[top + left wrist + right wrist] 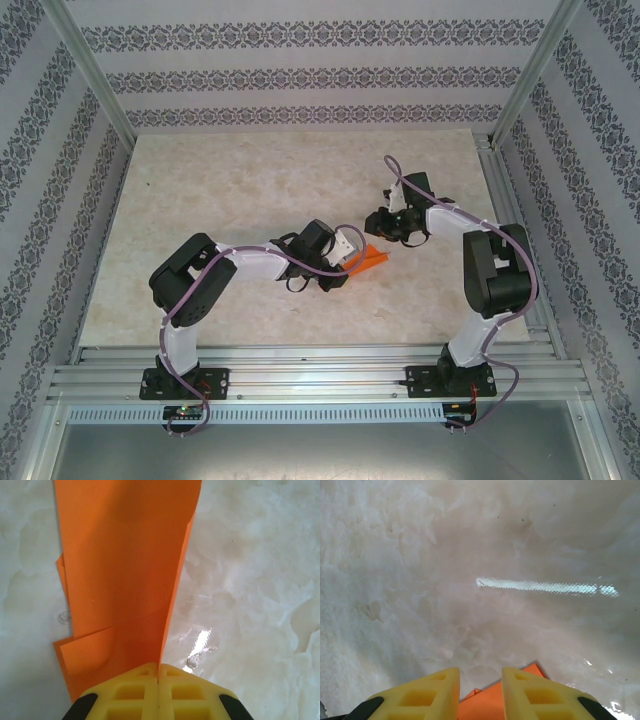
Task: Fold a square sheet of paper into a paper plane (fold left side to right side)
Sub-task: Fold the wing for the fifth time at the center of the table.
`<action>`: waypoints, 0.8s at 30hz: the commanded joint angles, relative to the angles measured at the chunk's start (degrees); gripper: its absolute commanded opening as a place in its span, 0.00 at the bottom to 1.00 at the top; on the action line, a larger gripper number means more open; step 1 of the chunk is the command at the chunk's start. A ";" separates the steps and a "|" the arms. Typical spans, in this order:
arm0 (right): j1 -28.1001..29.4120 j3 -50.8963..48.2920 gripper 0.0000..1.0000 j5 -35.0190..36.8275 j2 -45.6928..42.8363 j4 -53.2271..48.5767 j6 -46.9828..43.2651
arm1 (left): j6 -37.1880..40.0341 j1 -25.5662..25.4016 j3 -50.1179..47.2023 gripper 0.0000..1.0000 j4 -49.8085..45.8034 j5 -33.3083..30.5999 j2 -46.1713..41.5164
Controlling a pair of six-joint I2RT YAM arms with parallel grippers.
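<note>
Top view: folded orange paper (374, 260) near middle of desk (250, 180), slightly toward near edge. Left hand (350, 256) at its left end; right hand (386, 228) just beyond it.

Left wrist: left hand (158, 672) pressed together, pinching paper (125, 570); paper stretches away over desk (260, 580).

Right wrist: right hand (480, 680) spread with narrow gap, gripping nothing; paper corner (487, 705) below gap, on desk (470, 555).
</note>
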 commanded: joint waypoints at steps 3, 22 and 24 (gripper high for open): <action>-0.16 1.36 0.27 -2.47 4.03 -3.93 -3.89 | 1.69 0.41 1.65 0.05 -1.89 0.89 0.89; 1.33 3.56 0.27 3.34 10.53 -9.41 -9.00 | 5.60 0.41 8.34 0.06 -8.67 -0.71 4.00; 1.42 3.82 0.27 3.60 10.60 -9.92 -9.38 | 5.55 0.41 8.51 0.06 -8.71 -1.30 4.18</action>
